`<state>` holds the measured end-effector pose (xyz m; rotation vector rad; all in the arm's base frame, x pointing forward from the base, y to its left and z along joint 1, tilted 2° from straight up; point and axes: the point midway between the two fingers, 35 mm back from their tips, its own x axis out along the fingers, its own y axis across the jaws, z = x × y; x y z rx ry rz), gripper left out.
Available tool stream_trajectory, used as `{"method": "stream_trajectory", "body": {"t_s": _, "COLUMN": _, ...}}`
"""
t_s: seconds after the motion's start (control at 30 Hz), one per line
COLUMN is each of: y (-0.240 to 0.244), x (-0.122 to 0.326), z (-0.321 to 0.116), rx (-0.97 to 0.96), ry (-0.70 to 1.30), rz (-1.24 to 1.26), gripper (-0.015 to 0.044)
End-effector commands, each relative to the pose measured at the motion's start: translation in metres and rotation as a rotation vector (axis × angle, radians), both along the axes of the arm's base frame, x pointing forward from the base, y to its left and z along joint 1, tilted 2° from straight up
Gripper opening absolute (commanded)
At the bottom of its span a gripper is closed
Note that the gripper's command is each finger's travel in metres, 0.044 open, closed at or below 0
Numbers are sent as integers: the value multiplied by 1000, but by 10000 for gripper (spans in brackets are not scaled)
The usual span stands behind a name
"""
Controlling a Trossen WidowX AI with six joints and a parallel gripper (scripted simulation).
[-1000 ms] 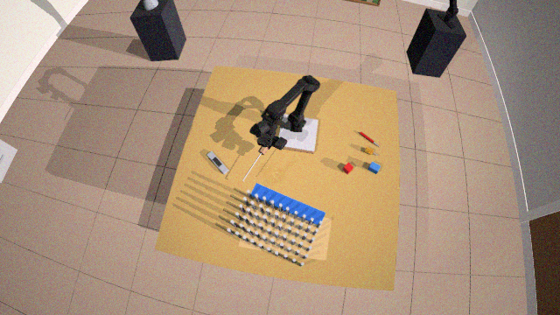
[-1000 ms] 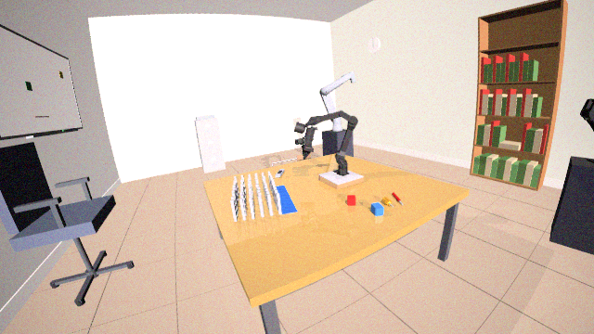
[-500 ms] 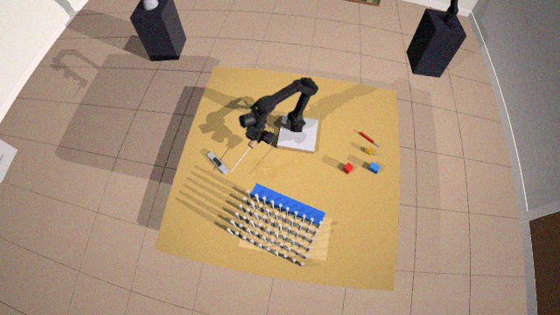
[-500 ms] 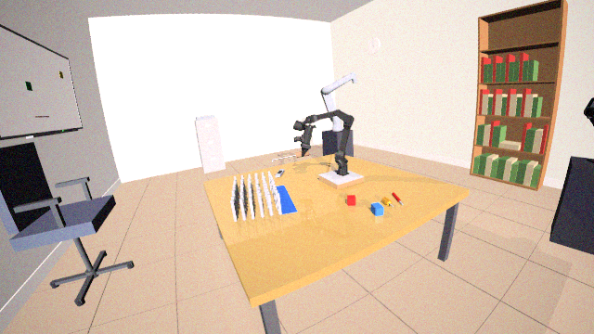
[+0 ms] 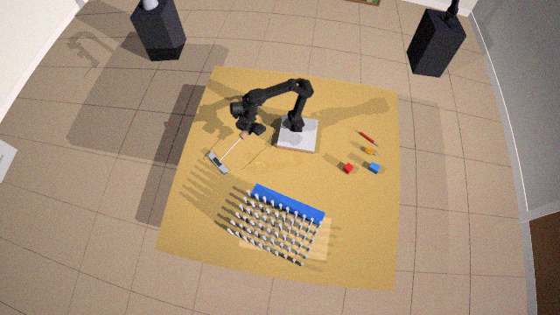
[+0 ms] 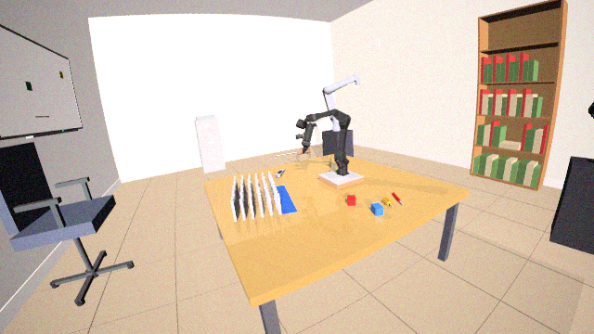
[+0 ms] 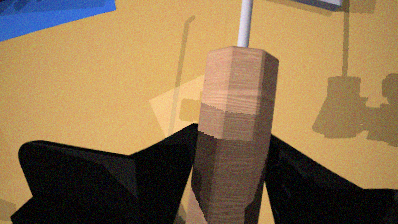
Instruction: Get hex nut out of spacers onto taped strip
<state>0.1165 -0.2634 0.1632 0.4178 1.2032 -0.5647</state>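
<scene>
My gripper (image 5: 245, 131) (image 6: 304, 149) (image 7: 229, 135) is shut on the wooden handle of a tool, held in the air left of the arm's base. The tool's thin pale rod (image 5: 231, 150) (image 6: 285, 154) (image 7: 244, 22) points away from the fingers; its shadow on the table ends in a small bend. The standing metal spacers (image 5: 248, 192) (image 6: 235, 211) are in upright rows, well away from the tool. The blue taped strip (image 5: 289, 203) (image 6: 287, 199) (image 7: 60, 16) lies along their arm-facing side. I cannot make out the hex nut in any view.
A grey device (image 5: 217, 162) (image 6: 280, 173) lies at the table's left, seen under the rod from above. A red cube (image 5: 348, 168) (image 6: 351, 199), a blue cube (image 5: 374, 167) (image 6: 377, 209), a small yellow item (image 5: 369, 150) and a red pen-like tool (image 5: 367, 138) (image 6: 397, 199) lie across the base.
</scene>
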Motion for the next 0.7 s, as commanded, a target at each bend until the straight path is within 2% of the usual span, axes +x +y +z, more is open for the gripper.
{"method": "stream_trajectory", "body": {"t_s": 0.0, "y": -14, "x": -16, "z": 2, "rx": -4, "ry": -12, "rz": -20, "gripper": 0}}
{"method": "stream_trajectory", "body": {"t_s": 0.67, "y": -58, "x": -108, "z": 3, "rx": -25, "ry": -37, "rz": -132, "gripper": 0}}
